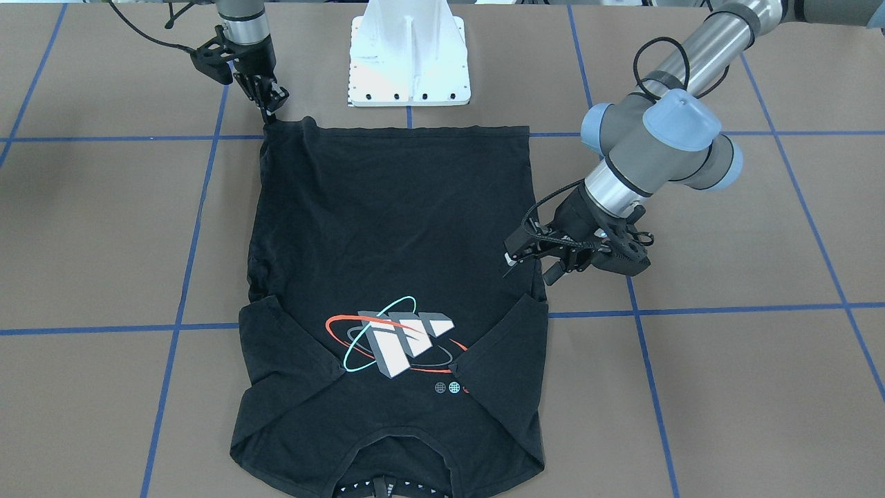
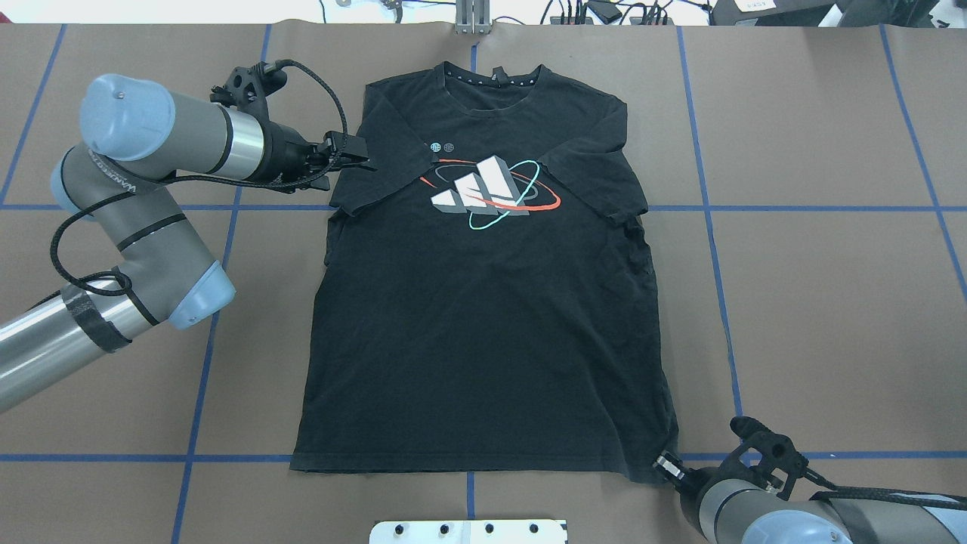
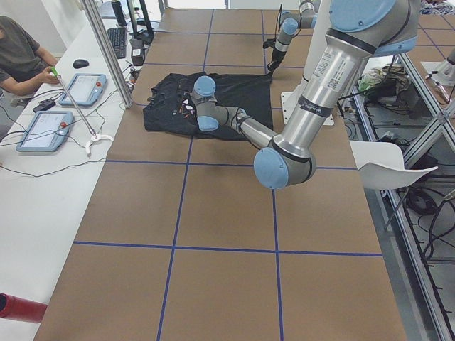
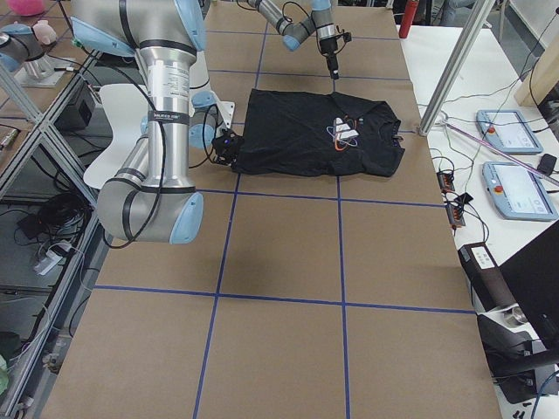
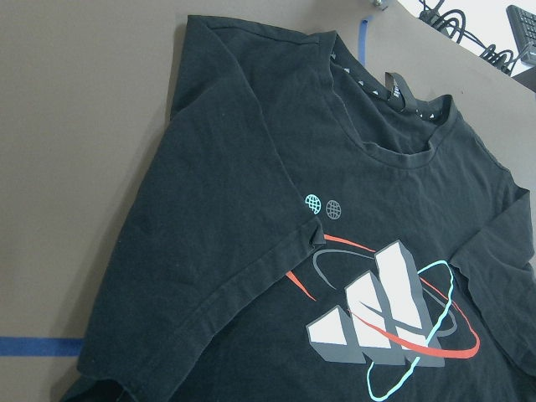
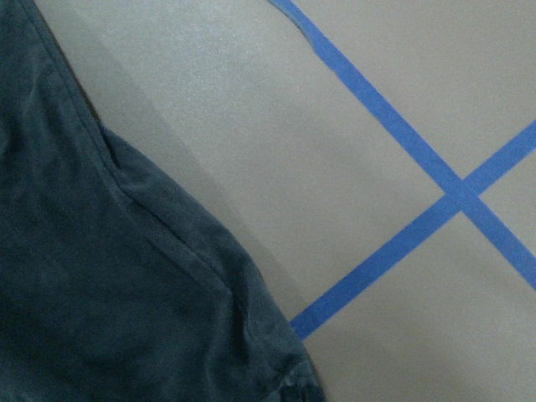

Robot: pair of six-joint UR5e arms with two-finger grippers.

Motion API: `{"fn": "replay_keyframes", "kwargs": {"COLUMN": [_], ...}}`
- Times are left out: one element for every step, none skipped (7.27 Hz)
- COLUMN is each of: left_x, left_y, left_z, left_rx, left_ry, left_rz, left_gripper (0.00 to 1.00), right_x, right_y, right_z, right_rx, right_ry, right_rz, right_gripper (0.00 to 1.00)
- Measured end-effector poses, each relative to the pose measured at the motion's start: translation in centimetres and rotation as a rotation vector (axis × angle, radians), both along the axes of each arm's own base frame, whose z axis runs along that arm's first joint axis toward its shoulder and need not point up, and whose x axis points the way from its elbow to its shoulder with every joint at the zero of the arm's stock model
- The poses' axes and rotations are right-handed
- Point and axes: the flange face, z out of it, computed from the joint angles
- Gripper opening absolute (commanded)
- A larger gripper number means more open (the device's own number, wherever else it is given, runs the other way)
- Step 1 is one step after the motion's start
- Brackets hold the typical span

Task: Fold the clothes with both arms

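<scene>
The black T-shirt (image 2: 483,317) lies flat on the table, graphic (image 2: 483,189) up, both sleeves folded inward, collar away from the robot. My left gripper (image 2: 353,157) is open at the edge of the folded sleeve on its side, and it also shows in the front view (image 1: 532,264). The left wrist view shows the sleeve and graphic (image 5: 377,318) but no fingers. My right gripper (image 1: 271,111) is at the near hem corner, fingers together on the cloth (image 1: 268,126), and it also shows in the overhead view (image 2: 665,463). The right wrist view shows that corner (image 6: 167,276) lying low on the table.
The white slotted base block (image 1: 409,62) stands just behind the hem. Blue tape lines (image 2: 755,208) cross the brown table. An operator (image 3: 18,57) and tablets (image 3: 82,89) are at a side bench past the collar end.
</scene>
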Motion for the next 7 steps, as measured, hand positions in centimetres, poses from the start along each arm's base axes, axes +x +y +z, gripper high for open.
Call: {"fn": "replay_keyframes", "kwargs": {"left_x": [-1.1,-3.1,-4.7,-5.0,-4.6,-3.2,-0.5], "left_y": [1.1,3.4,6.6,10.3,14.3,18.1,22.3], "left_z": [0.4,1.2,1.7,1.9,2.0,1.8,1.2], "left_rx": [0.002,-0.003,-0.043,-0.113,-0.197,-0.287,-0.362], "left_ry": [0.007,0.018,0.046,0.079,0.108,0.119,0.088], "left_rz": [-0.002,-0.004,-0.008,-0.015,-0.018,-0.015,-0.022], "left_gripper": [0.99,0.99,0.99,0.99,0.99,0.99,0.98], "right_x": [0.9,1.9,2.6,3.0,3.3,3.5,3.7], "right_y": [0.0,0.0,0.1,0.1,0.2,0.3,0.3], "right_z": [-0.5,-0.9,-1.2,-1.2,-1.4,-1.6,-1.6], "right_rx": [-0.002,-0.007,-0.011,-0.015,-0.018,-0.021,-0.023], "right_ry": [-0.01,-0.017,-0.02,-0.019,-0.021,-0.024,-0.025], "right_rz": [-0.001,-0.008,-0.017,-0.025,-0.034,-0.041,-0.045], "right_gripper": [0.0,0.0,0.0,0.0,0.0,0.0,0.0]}}
